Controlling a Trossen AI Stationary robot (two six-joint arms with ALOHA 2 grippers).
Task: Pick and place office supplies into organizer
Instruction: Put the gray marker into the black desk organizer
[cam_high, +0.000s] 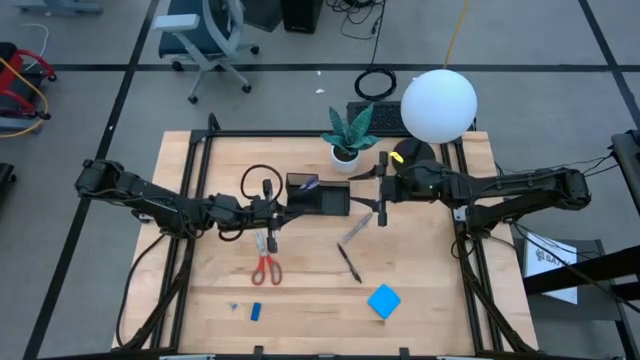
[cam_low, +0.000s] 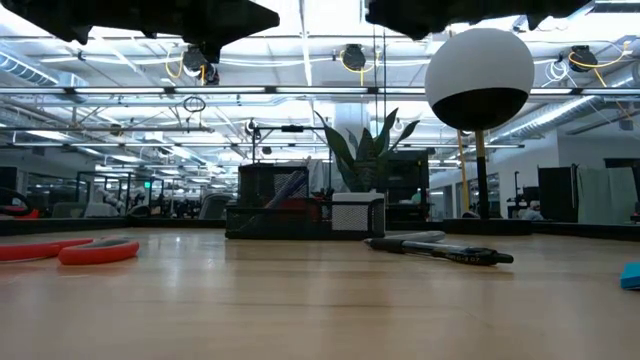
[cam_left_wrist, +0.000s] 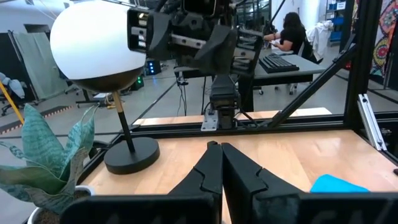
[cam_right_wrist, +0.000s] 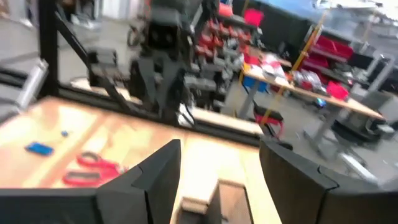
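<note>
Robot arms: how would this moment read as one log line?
left gripper shut, empty | right gripper open, empty | both beside organizer | scissors on table

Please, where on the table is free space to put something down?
Bare wood lies right of the blue pad, and between the scissors and the loose pens. It is crowded around the organizer, where both pincers, left and right, meet.
</note>
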